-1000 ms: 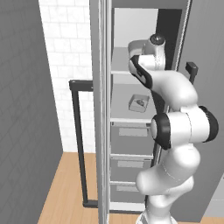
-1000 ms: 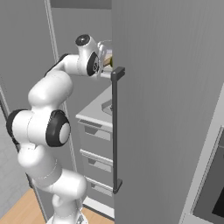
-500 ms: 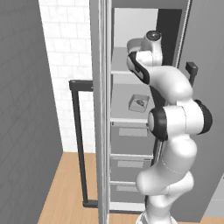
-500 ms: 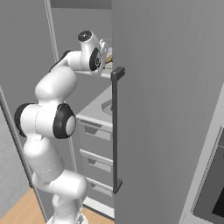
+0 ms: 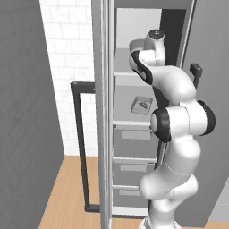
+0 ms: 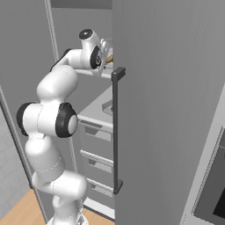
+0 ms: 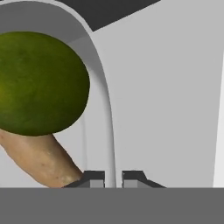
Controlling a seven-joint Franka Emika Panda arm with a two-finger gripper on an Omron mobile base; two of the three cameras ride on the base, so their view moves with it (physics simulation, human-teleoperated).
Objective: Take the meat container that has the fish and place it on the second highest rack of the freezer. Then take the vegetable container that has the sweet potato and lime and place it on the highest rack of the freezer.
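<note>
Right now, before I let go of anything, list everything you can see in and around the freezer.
Freezer: one, grey, door open, black bar handle.
Shelves: two, pale grey, upper and lower.
Drawers: grey, stacked below the shelves.
Fish container: one, pale, on the lower shelf.
Vegetable container: one, clear-rimmed, at the upper shelf.
Lime: one, green, in that container.
Sweet potato: one, tan, beside the lime.
Floor: wood.
Wall: white tile.
Arm: white.
Fingers: dark, shut on the container's rim.

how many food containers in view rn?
2. One small pale tray with the fish sits on the freezer's lower flat shelf; one clear-rimmed tray holding the green lime is at the upper shelf, pinched by the fingers.
</note>
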